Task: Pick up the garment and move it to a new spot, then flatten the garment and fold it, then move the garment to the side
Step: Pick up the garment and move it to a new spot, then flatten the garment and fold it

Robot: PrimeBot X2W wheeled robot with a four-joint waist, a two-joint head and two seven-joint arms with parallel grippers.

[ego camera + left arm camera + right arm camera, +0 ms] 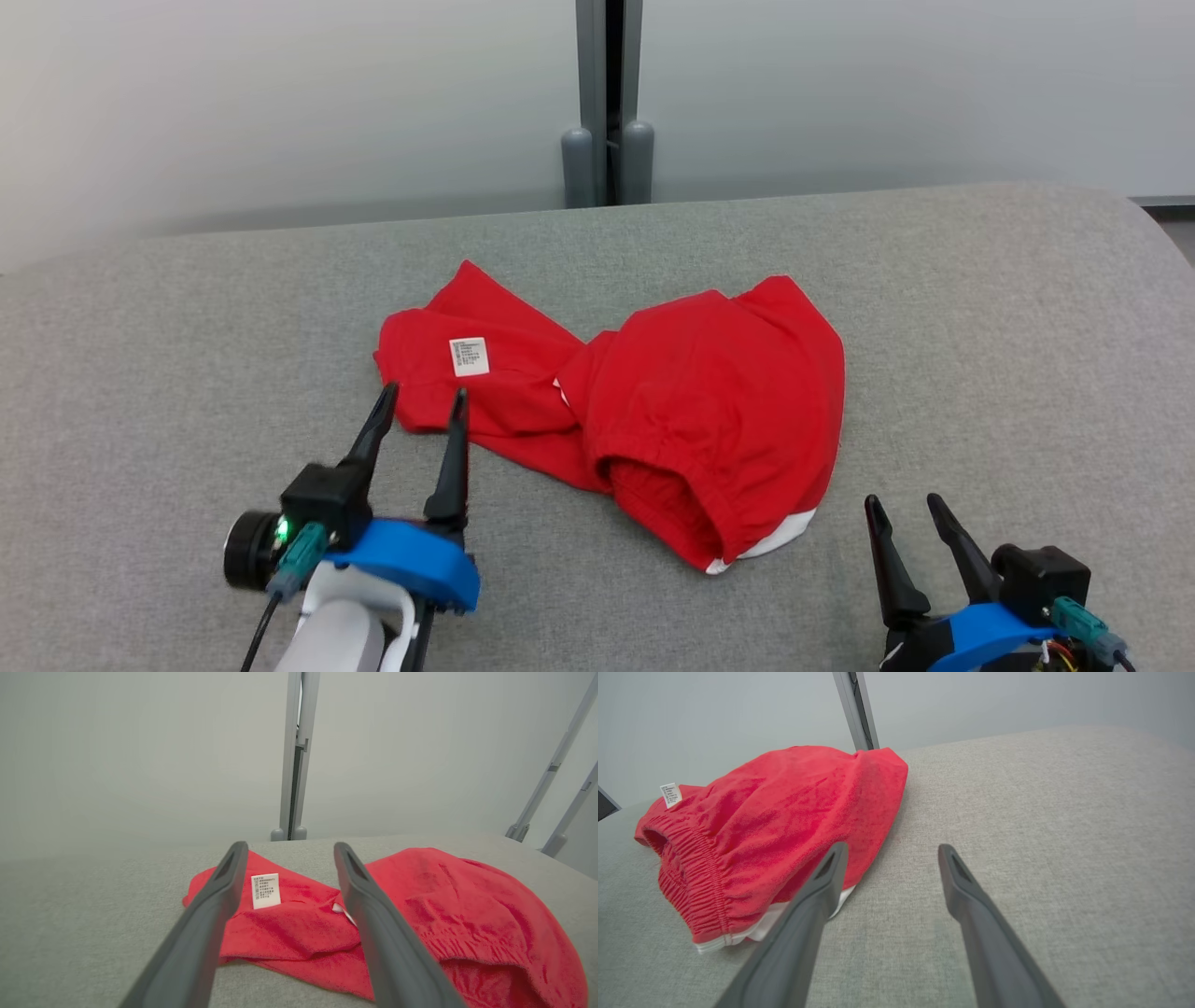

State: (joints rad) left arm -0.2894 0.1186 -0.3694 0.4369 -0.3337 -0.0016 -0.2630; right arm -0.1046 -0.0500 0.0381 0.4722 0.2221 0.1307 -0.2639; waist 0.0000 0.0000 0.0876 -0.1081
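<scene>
Nearest us, left gripper (425,392) is wide open with nothing in it, tips over the near edge of the garment's (709,392) left lobe, just short of the white label (470,357). Right gripper (903,501) is equally wide and empty, parked on bare grey tabletop (980,327) just right of the white trim (775,539), not touching cloth. The garment, red shorts by the look of it, sits mid-table in 2 bunched lobes, elastic waistband (658,495) gaping toward us. We read this as the flatten step, not yet done. To do it well, we'd pinch 1 layer at the left lobe's edge and 1 at the waistband end by the trim, then draw the 2 apart low over the table. Risk: grabbing both layers keeps the twist between the lobes. Room behind is fine; the grey post (607,103) stands well apart.
</scene>
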